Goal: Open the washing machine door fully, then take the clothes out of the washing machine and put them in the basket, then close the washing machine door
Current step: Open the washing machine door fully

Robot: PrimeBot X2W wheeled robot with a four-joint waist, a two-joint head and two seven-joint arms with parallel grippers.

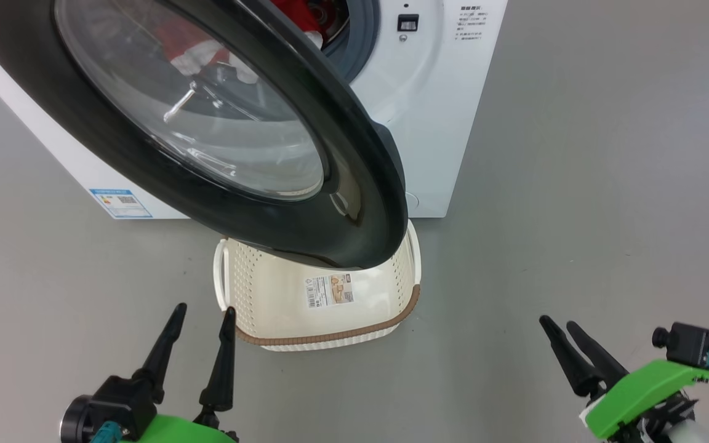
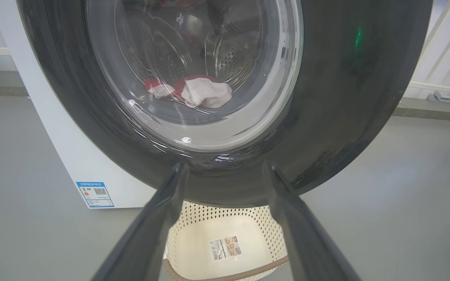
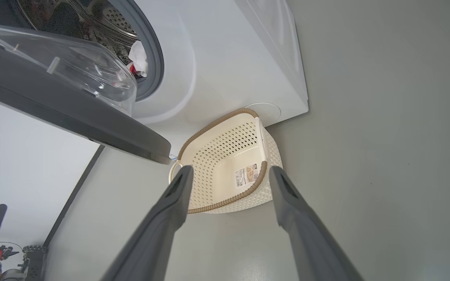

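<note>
The door [image 1: 374, 197] is half open and hangs over the basket [image 1: 330, 337]. Your left gripper [image 1: 204, 309] and right gripper [image 1: 556, 322] are both spread wide and hold nothing. Slip the right one behind the door's right edge and sweep it left, slowly. The clothes [image 2: 205, 91] lie just inside the washer [image 1: 440, 123].

cream perforated basket [image 1: 268, 295], red-white clothes [image 2: 193, 90]
</note>
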